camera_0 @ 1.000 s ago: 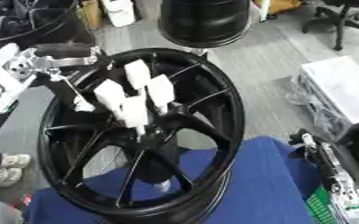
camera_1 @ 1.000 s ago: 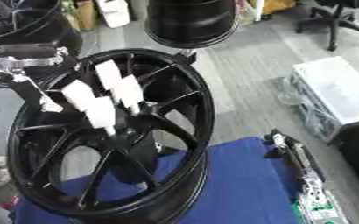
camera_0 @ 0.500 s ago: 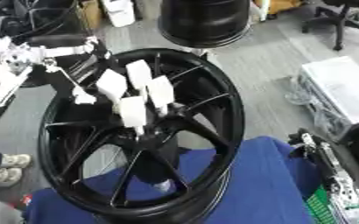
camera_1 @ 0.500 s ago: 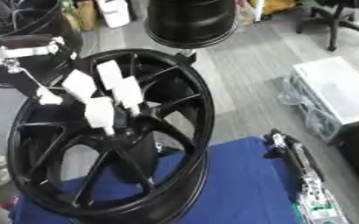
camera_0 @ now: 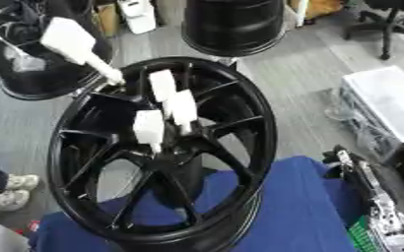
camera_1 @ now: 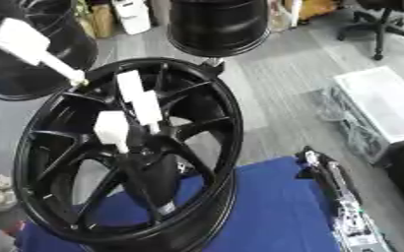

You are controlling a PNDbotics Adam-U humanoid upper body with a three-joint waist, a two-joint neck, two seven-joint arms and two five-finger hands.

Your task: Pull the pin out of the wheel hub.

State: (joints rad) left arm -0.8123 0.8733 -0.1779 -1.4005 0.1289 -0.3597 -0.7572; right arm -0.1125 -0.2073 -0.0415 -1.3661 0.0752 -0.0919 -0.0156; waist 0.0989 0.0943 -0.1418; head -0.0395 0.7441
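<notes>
One white blocky plastic pin point(camera_0: 74, 43) hangs clear above the black spoked alloy wheel hub point(camera_0: 162, 152); three sit near its centre; draw each straight along its axis; the left hand's fingers: cannot tell.

Black-and-silver right hand point(camera_0: 374, 197) of slim metal links, a green patch near its base.

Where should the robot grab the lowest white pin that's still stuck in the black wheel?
Probably by the wide white head of the lowest pin, coming from above left. The head stands out clear of the wheel hub, while its thin stem points down into it.
</notes>
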